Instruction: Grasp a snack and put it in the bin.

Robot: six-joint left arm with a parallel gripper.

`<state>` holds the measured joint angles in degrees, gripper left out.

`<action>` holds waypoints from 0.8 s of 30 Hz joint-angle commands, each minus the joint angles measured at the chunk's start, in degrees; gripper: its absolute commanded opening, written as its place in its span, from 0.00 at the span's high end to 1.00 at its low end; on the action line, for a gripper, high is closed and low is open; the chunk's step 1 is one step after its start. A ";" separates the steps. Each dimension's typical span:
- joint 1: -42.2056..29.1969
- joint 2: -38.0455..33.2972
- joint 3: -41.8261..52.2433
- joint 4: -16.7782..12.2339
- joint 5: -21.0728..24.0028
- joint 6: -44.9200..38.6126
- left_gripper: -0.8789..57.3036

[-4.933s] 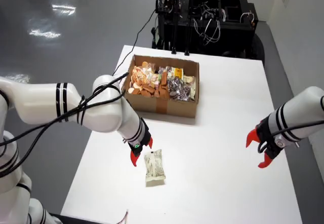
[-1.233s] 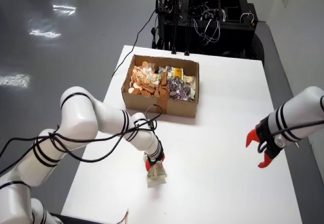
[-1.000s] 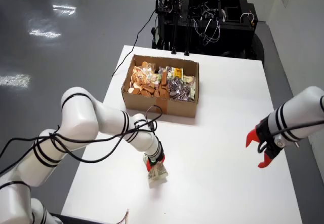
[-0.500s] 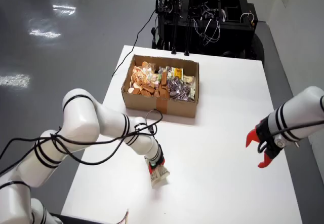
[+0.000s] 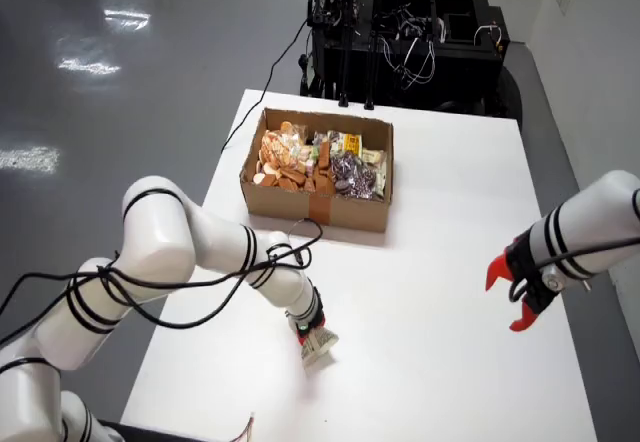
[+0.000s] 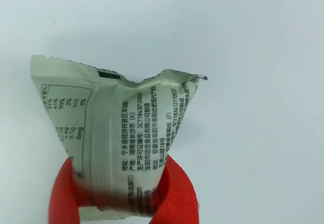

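While the cardboard box [image 5: 318, 194] of snacks sits further up the white table [image 5: 440, 292], the gripper [image 5: 312, 337] pinches a pale green snack packet [image 6: 119, 138] between its red fingers [image 6: 174, 193] just above the tabletop.

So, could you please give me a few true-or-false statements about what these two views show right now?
1. The working arm's gripper holds a snack packet between red fingers. True.
2. The cardboard box is empty. False: it is full of snacks.
3. The held packet is already over the box. False: in the overhead view it sits above the white table, in front of the box.
4. The arm at the right of the overhead view has red fingers that grip nothing. True.
5. The packet is bright blue. False: pale green with printed text.
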<state>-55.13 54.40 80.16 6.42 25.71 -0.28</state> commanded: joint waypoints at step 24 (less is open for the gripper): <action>4.31 -1.25 -25.44 2.62 12.44 -0.14 0.61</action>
<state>-51.53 52.56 57.16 9.02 37.69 -0.57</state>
